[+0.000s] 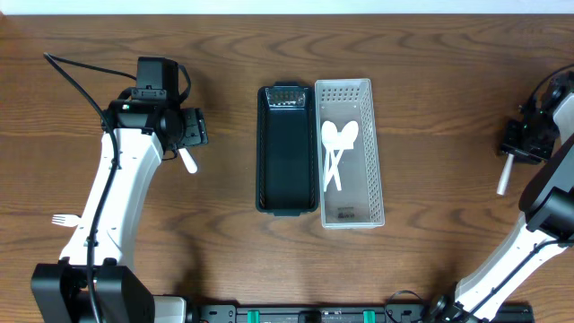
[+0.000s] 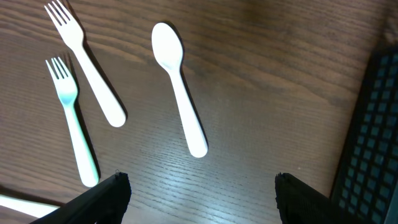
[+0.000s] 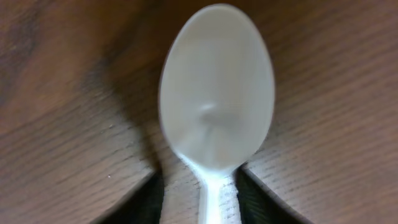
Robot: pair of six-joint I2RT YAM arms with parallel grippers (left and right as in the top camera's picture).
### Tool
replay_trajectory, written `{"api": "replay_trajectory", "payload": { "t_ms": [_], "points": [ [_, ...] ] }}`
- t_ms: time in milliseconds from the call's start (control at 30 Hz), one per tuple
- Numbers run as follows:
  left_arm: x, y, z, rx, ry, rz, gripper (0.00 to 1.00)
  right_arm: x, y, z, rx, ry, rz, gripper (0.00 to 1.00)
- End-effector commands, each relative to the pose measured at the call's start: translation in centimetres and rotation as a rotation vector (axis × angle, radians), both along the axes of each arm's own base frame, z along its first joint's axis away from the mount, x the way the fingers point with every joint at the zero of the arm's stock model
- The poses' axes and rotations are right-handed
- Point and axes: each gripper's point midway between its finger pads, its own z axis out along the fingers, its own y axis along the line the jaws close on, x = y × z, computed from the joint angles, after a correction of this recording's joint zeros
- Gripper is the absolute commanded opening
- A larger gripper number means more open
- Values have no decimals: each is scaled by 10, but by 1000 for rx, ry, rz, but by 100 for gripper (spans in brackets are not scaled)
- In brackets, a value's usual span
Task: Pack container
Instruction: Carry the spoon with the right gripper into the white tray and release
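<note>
A black container (image 1: pixel 287 179) lies mid-table with a clear perforated container (image 1: pixel 369 135) beside it on the right, holding two white spoons (image 1: pixel 334 148). My left gripper (image 1: pixel 193 130) is open and empty, its fingers (image 2: pixel 202 190) hovering over bare wood. Ahead of it lie a white spoon (image 2: pixel 177 87) and two white forks (image 2: pixel 87 68), (image 2: pixel 71 121). That spoon's handle (image 1: pixel 188 161) shows in the overhead view. My right gripper (image 1: pixel 525 135) is low over another white spoon (image 3: pixel 214 93). Its fingers (image 3: pixel 202 196) straddle the spoon's neck with wood showing on both sides.
Another white fork (image 1: pixel 61 218) lies at the left beside my left arm. The black container's edge (image 2: pixel 373 143) is at the right of the left wrist view. The right spoon's handle (image 1: pixel 504 175) sticks out below the right gripper.
</note>
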Motion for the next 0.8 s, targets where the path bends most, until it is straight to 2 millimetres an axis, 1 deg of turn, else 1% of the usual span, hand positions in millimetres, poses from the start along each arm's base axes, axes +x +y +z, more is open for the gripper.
{"api": "replay_trajectory", "payload": {
  "t_ms": [0, 100, 267, 367, 467, 533, 600, 667, 733, 767],
  "points": [
    [5, -1, 6, -1, -18, 3, 78, -17, 1, -19, 10, 66, -10, 12],
    [5, -1, 6, -2, -18, 2, 78, -17, 4, -19, 21, 67, -17, 2],
    [5, -1, 6, -1, -18, 3, 78, -7, 19, -16, 71, 32, -33, 1],
    [5, -1, 6, -1, -18, 2, 78, 8, 34, 3, 84, -16, -16, 1],
    [5, -1, 6, -2, -18, 2, 78, 32, 56, 37, 86, -108, 34, 1],
    [5, -1, 6, -2, -18, 2, 78, 53, 81, 72, 88, -206, 98, 2],
    [4, -1, 6, -2, -18, 2, 78, 70, 108, 108, 82, -303, 162, 1],
    [4, -1, 6, -2, -18, 2, 78, 84, 140, 146, 64, -403, 222, 1],
    [4, -1, 6, -2, -18, 2, 78, 92, 173, 173, 62, -478, 277, 1],
    [4, -1, 6, -2, -18, 2, 78, 93, 190, 182, 68, -499, 301, 1]
  ]
}}
